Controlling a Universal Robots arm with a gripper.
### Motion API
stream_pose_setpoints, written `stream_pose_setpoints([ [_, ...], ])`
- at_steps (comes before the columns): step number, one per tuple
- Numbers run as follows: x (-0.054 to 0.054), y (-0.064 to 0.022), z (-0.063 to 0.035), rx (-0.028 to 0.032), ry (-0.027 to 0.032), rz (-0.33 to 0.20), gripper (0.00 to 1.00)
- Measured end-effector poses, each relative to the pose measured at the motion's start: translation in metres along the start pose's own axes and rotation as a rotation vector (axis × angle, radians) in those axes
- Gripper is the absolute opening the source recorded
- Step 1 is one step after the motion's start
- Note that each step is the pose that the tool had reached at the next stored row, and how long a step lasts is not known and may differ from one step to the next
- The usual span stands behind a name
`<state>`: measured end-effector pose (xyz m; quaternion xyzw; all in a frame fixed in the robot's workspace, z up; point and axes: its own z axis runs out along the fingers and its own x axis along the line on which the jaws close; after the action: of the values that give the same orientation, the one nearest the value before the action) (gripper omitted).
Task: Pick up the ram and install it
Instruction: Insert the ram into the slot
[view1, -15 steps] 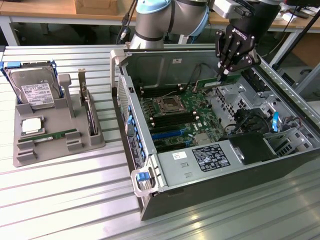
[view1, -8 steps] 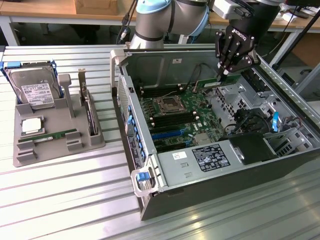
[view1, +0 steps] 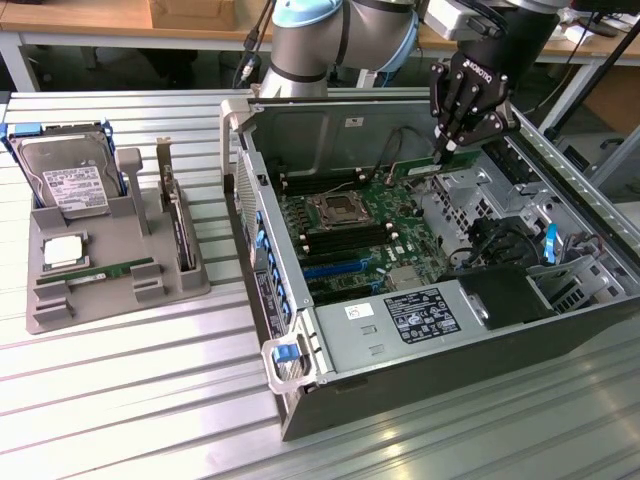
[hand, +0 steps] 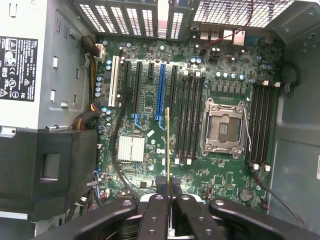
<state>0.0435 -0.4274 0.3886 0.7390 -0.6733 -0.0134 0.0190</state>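
Claw (view1: 441, 153) clamped on the ram (hand: 169, 150), held edge-on above the open computer's motherboard (hand: 225, 172); seating calls for squaring it over a memory slot (hand: 192, 120).

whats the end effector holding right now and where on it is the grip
The ram, seen edge-on. The end effector pinches its two flat faces near the middle of its length, and the rest juts out on both sides of the fingers.
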Motion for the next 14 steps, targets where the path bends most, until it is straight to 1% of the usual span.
stream_pose_setpoints([
  [14,0.0000,-0.0001,0.0025,0.0000,-0.0001,0.000,0.12],
])
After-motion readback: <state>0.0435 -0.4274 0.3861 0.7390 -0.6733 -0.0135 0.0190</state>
